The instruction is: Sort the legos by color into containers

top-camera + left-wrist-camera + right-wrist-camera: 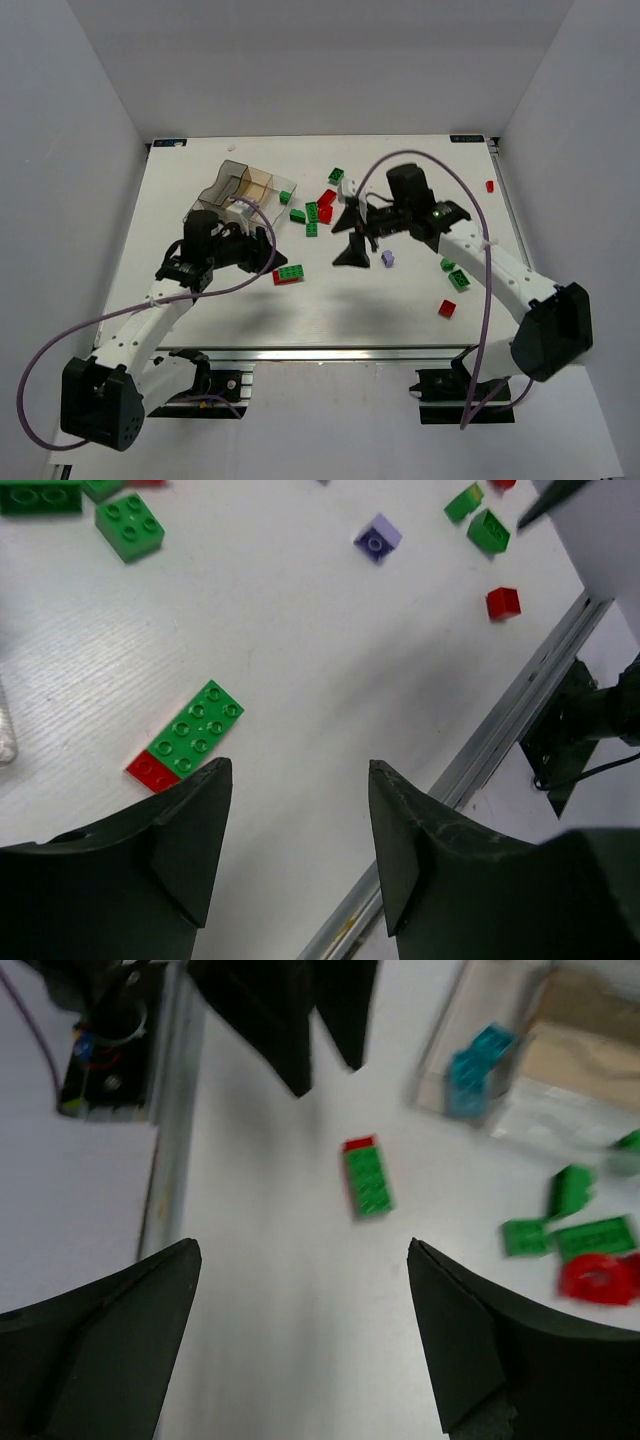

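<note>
Presently noting left pincer [266,252] well above the desk [330,320], between centre and left edge, jaws apart, nothing between them. Just ahead of it, spotted a long green brick [195,730] lying flat, on top of a red brick that sticks out at one end; well below the fingertips, not touched. Recorded right pincer [300,1260] about desk centre, facing the left one, spread wide and empty, with those same stacked bricks on the desk between the two pincers. Found clear tray [245,190] toward the far left corner, one end wall grey, middle walls brownish. Saw cyan bricks [475,1065] inside a clear compartment beside a brownish one. Counted a loose cluster of green and red bricks [312,212] just beside the tray, on its right-edge side. Logged light purple brick [387,258] a little toward the right edge from centre, two green bricks [458,280] further that way, one red brick [446,308] close to the near edge, another red one [490,186] by the right edge. Right-wrist view blurred; cannot tell stud counts there.
</note>
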Controlling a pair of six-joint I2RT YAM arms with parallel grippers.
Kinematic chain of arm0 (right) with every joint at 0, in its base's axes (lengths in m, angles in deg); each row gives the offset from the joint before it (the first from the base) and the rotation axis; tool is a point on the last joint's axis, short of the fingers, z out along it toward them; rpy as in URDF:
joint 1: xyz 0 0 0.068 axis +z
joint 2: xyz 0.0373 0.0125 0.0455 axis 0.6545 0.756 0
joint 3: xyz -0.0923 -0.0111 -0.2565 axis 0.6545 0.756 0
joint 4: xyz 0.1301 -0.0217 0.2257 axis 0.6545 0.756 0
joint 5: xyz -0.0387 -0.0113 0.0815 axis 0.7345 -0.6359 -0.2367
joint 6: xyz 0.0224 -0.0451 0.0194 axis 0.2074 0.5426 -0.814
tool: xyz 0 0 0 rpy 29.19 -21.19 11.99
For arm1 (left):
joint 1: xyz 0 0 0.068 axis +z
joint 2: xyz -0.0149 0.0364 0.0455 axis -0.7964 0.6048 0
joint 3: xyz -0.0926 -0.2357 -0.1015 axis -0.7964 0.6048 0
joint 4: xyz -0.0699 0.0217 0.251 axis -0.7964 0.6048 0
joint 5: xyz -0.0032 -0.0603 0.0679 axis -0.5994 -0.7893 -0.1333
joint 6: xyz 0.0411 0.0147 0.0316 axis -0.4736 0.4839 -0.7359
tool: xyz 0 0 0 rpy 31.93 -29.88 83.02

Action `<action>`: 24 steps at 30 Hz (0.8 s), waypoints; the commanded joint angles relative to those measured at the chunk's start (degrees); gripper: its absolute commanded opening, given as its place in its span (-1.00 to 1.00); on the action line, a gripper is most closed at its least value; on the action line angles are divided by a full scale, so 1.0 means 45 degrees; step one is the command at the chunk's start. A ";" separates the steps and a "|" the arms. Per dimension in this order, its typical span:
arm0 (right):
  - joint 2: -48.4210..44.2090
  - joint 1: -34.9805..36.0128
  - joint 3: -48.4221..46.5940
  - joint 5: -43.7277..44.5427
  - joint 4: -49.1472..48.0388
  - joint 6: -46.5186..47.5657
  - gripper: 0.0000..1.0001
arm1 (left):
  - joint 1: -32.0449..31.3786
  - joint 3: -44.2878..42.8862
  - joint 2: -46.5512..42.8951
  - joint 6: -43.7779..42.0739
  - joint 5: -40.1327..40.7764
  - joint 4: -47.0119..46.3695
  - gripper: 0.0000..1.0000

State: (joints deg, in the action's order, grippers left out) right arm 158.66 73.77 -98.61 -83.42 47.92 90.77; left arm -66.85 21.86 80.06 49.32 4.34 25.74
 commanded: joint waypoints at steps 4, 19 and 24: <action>-0.2267 -0.0568 0.2924 -0.0203 -0.0055 0.0426 0.79 | -0.2047 -0.1969 0.1606 -0.1958 0.3338 0.3031 0.42; -0.3558 -0.2717 0.5289 0.0616 -0.2712 -0.0999 0.78 | -0.5194 -0.6304 0.6820 -0.1474 0.9258 0.3990 0.47; -0.3675 -0.2854 0.5640 0.0753 -0.3083 -0.1273 0.78 | -0.5429 -0.8099 0.9373 -0.0281 1.1270 0.4337 0.57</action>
State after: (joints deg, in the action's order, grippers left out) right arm 142.66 61.44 -73.93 -80.75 37.05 86.50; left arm -90.70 -10.23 117.94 43.79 47.33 43.79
